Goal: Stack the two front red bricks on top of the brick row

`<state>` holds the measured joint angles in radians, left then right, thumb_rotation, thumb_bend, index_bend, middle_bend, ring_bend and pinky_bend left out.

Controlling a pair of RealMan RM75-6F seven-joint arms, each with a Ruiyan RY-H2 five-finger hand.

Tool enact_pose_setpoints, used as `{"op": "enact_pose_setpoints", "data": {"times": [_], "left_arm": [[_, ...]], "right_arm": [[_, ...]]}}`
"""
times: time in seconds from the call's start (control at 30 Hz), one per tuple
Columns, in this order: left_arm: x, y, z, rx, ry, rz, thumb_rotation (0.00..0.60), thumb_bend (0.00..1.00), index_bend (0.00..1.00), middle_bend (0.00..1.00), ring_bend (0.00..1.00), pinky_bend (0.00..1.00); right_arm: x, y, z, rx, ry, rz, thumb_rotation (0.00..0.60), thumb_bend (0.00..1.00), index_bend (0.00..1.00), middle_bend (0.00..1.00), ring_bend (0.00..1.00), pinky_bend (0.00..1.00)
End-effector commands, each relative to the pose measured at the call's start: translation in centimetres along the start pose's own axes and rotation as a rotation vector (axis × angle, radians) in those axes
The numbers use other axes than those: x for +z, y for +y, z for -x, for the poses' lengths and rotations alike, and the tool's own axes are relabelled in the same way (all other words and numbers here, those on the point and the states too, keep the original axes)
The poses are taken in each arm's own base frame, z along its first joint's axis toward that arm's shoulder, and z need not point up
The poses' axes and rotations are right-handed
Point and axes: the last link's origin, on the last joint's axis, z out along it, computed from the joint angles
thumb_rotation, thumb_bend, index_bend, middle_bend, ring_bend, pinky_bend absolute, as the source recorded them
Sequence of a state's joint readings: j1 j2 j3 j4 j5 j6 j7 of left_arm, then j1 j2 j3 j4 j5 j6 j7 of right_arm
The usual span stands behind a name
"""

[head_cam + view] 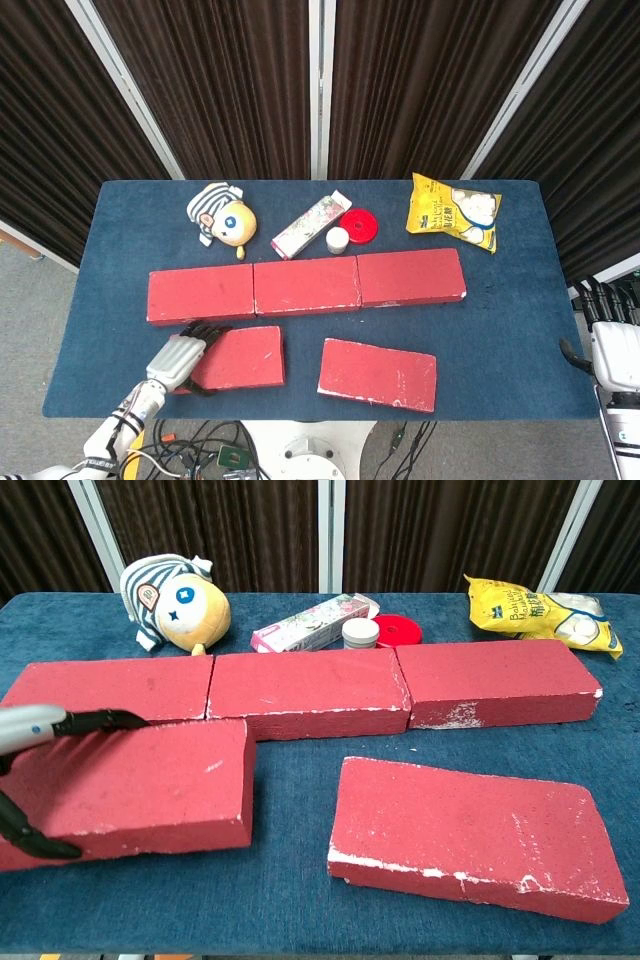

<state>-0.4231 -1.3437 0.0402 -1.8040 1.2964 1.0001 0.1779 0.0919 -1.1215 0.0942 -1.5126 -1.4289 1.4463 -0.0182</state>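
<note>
Three red bricks form the brick row (305,285) (305,692) across the middle of the blue table. My left hand (180,357) (30,770) grips the front left red brick (238,357) (135,792) by its left end and holds it lifted off the table, its far edge in front of the row's left brick. The front right red brick (378,374) (470,835) lies flat near the table's front edge. My right hand (612,345) stays off the table's right edge, holding nothing; how its fingers lie is unclear.
Behind the row lie a striped plush toy (222,217) (175,602), a pink box (310,224) (312,624), a small white jar (338,240) (360,633), a red lid (359,225) (397,630) and a yellow snack bag (455,210) (540,613).
</note>
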Motion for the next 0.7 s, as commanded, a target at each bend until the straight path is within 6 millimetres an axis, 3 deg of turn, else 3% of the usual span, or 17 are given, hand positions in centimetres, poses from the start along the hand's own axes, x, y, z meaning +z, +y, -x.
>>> {"op": "enact_pose_setpoints", "data": {"times": [0.03, 0.2, 0.33, 0.7], "left_arm": [[-0.3, 0.2, -2.2, 0.015, 0.055, 0.006, 0.600, 0.09, 0.11, 0.27, 0.23, 0.00], [0.7, -0.1, -5.7, 0.024, 0.107, 0.005, 0.600, 0.09, 0.11, 0.26, 0.23, 0.00], [2.8, -0.3, -7.6, -0.015, 0.093, -0.001, 0.600, 0.09, 0.11, 0.26, 0.23, 0.00], [9.7, -0.2, -9.2, 0.025, -0.015, 0.008, 0.600, 0.09, 0.11, 0.26, 0.23, 0.00]], "right_arm": [[0.0, 0.0, -0.1, 0.000, 0.004, -0.002, 0.600, 0.21, 0.00, 0.00, 0.00, 0.00], [0.0, -0.2, -0.3, 0.000, 0.016, -0.005, 0.600, 0.21, 0.00, 0.00, 0.00, 0.00], [0.0, -0.5, -0.4, 0.011, 0.019, -0.012, 0.600, 0.21, 0.00, 0.00, 0.00, 0.00], [0.4, -1.7, -1.9, 0.014, 0.056, -0.043, 0.600, 0.21, 0.00, 0.00, 0.00, 0.00]]}}
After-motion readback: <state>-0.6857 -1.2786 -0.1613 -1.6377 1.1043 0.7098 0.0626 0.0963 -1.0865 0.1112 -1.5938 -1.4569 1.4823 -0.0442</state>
